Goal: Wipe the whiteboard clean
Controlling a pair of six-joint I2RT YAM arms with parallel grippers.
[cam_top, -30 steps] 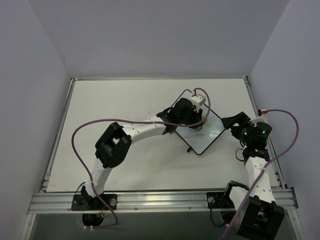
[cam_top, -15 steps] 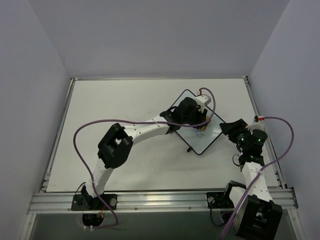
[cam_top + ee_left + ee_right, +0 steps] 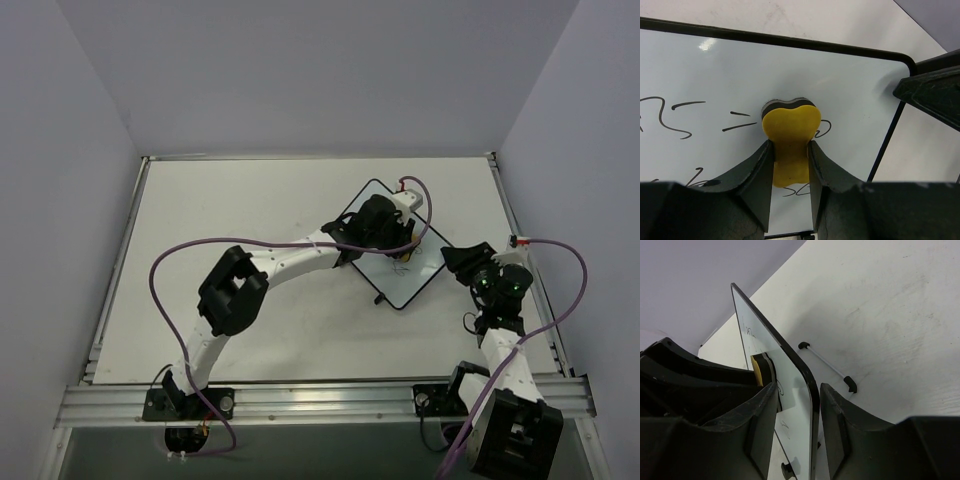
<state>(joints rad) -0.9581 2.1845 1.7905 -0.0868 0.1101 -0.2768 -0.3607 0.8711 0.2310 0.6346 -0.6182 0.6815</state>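
The whiteboard (image 3: pixel 408 281) lies tilted at the right middle of the table, with black writing (image 3: pixel 680 112) on it. My left gripper (image 3: pixel 396 243) is over the board, shut on a yellow bone-shaped sponge (image 3: pixel 790 127) whose dark face presses on the board (image 3: pixel 840 85) over the writing. My right gripper (image 3: pixel 456 258) is at the board's right corner. In the right wrist view its open fingers (image 3: pixel 799 386) straddle the board's black-framed edge (image 3: pixel 813 390), with a small gap on each side. The sponge (image 3: pixel 758 371) shows there on the board's face.
A thin rod with black end caps (image 3: pixel 827 363) lies on the table beside the board's edge. The metal table rim (image 3: pixel 520 230) and the side wall stand close to the right arm. Purple cables loop over both arms.
My right gripper has partly closed at the board's right corner and straddles its edge. My left gripper has shifted slightly across the board with the sponge.
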